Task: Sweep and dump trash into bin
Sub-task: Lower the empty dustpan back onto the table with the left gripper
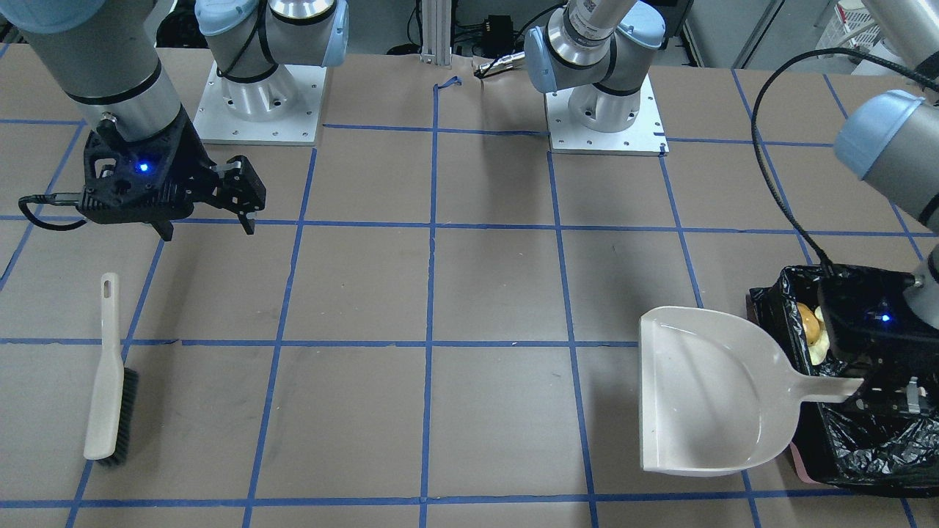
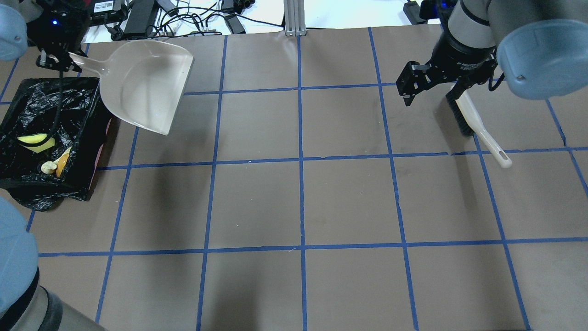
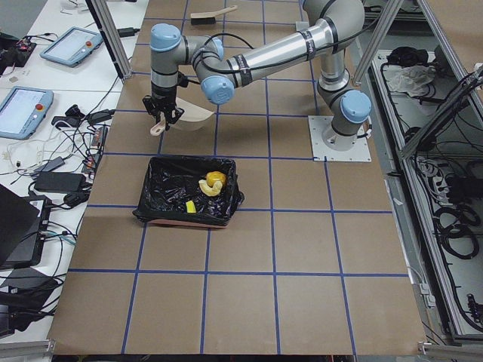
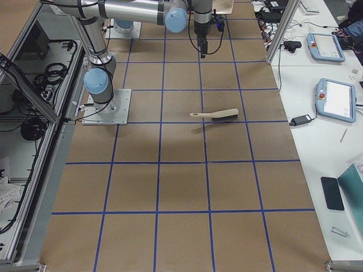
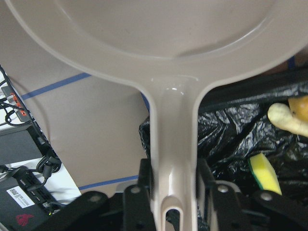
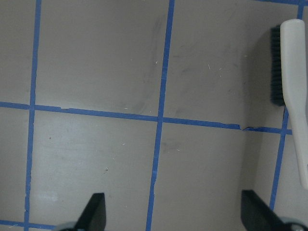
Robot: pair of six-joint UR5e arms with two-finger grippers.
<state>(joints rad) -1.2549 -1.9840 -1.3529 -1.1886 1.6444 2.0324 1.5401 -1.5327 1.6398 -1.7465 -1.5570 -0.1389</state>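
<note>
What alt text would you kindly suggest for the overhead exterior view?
The left gripper holds an empty beige dustpan by its handle beside a black-lined bin containing the trash. At the right, the right gripper hangs open near a brush lying flat.

- Far left: dustpan point(image 2: 142, 87) clamped at handle by left gripper point(image 5: 174, 173), pan jutting right, blocking far-side approach to bin point(image 2: 92, 138).
- Bin at left edge: top open from above; trash point(image 2: 34, 140) in near half.
- Far right: brush point(image 2: 477, 124) flat on table point(image 2: 298, 202); right gripper point(image 1: 207, 226) above it, fingers spread.
- Middle and near table: broad free passage.
</note>
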